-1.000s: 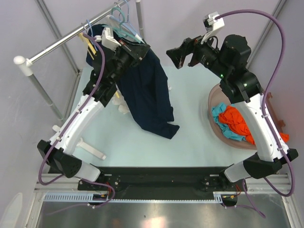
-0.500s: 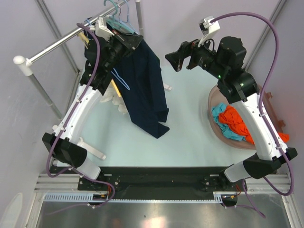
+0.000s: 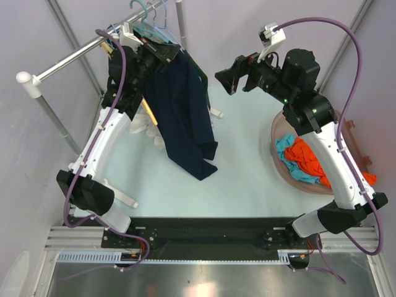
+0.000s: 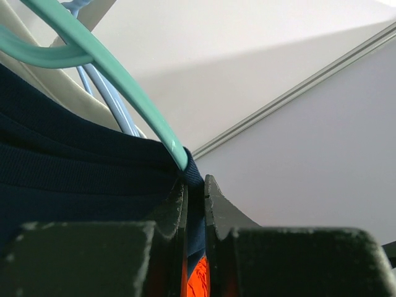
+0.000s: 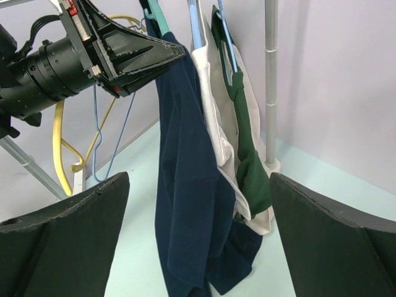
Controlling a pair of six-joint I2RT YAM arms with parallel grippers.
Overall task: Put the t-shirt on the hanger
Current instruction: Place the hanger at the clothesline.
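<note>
The dark navy t-shirt (image 3: 182, 117) hangs from the teal hanger (image 3: 143, 20) near the metal rail (image 3: 74, 57), its hem reaching down to the table. My left gripper (image 3: 167, 54) is shut on the shirt's shoulder fabric at the hanger arm; in the left wrist view the navy cloth (image 4: 74, 173) is pinched between the jaws under the teal hanger (image 4: 117, 80). My right gripper (image 3: 232, 74) is open and empty, held to the right of the shirt. In the right wrist view the shirt (image 5: 192, 204) hangs in front of it, with the left gripper (image 5: 173, 54) at its top.
A white shirt (image 5: 213, 111) and a green garment (image 5: 247, 142) hang behind the navy one beside a vertical pole (image 5: 271, 80). A yellow hanger (image 5: 59, 142) and pale blue hangers (image 5: 99, 142) hang on the rail. A brown basket (image 3: 279, 133) holds orange and teal clothes at right.
My left gripper has moved the shirt and hanger left toward the rail; the hem slid left. My right gripper has barely moved.
</note>
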